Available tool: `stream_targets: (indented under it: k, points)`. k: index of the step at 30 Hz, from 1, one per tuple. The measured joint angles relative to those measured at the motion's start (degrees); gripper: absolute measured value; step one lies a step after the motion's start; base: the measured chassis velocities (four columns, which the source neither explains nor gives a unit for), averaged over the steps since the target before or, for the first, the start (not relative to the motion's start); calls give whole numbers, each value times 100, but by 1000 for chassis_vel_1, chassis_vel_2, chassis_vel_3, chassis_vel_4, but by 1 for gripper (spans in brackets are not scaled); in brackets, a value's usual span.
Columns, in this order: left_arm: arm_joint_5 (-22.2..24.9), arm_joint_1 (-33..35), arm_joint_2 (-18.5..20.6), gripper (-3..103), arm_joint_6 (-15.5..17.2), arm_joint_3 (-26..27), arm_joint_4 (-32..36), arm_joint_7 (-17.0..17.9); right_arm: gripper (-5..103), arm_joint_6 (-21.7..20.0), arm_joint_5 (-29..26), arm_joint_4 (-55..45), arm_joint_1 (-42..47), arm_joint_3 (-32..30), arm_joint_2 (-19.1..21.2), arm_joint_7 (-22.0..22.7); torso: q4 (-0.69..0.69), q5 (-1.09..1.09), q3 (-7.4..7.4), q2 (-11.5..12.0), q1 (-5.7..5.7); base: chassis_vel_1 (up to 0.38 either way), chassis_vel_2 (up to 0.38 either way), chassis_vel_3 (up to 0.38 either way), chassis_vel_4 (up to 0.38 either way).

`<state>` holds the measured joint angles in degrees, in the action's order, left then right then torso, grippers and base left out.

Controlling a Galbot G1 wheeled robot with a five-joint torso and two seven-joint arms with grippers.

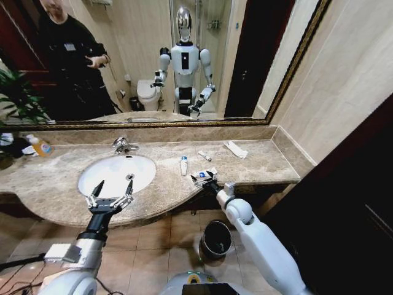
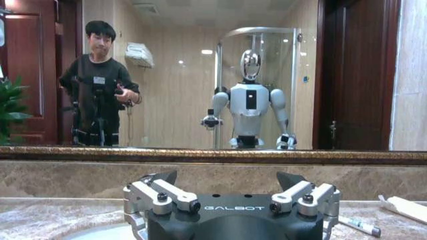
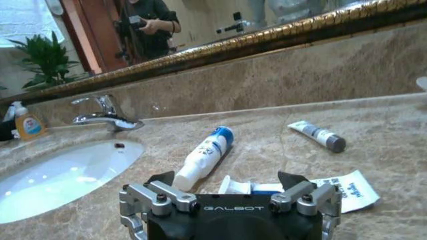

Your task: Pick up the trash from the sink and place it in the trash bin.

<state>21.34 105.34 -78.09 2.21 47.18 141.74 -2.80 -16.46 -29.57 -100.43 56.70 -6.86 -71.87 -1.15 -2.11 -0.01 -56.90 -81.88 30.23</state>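
Note:
The white oval sink (image 1: 110, 169) holds nothing that I can see. The trash lies on the beige countertop (image 1: 264, 166) to its right: a white tube with a blue end (image 1: 183, 165) (image 3: 203, 157), a small dark-capped tube (image 1: 204, 156) (image 3: 317, 135) and a flat white packet (image 1: 236, 149). My right gripper (image 1: 206, 179) (image 3: 225, 181) is open at the counter's front edge, with a small white-and-blue tube (image 3: 248, 188) lying between its fingers beside a printed packet (image 3: 347, 189). My left gripper (image 1: 113, 189) (image 2: 227, 177) hovers open over the basin's front rim. The black trash bin (image 1: 216, 238) stands on the floor below the counter.
A chrome faucet (image 1: 124, 145) (image 3: 103, 115) stands behind the basin. An orange-liquid bottle (image 1: 40, 145) (image 3: 28, 125) and a plant (image 1: 15, 98) are at the far left. A gold-framed mirror (image 1: 184, 123) backs the counter, and a wall closes the right end.

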Motion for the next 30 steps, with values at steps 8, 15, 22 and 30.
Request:
stream_targets:
  k: [8,15,22,30]
  points:
    - [0,0,0,100,0,0,0,0,100,-84,-72,124,-95,79,-56,61,0,0,0,0,0,0,0,0,0]
    - [0,0,0,100,0,0,0,0,99,-92,-70,208,-125,73,-89,59,0,0,0,0,0,0,0,0,0]
    - [0,0,0,100,0,0,0,0,73,-90,-49,285,-150,64,-93,36,0,0,0,0,0,0,0,0,0]
    - [0,0,0,100,0,0,0,0,57,-88,-23,302,-141,109,-112,31,0,0,0,0,-1,0,0,0,0]
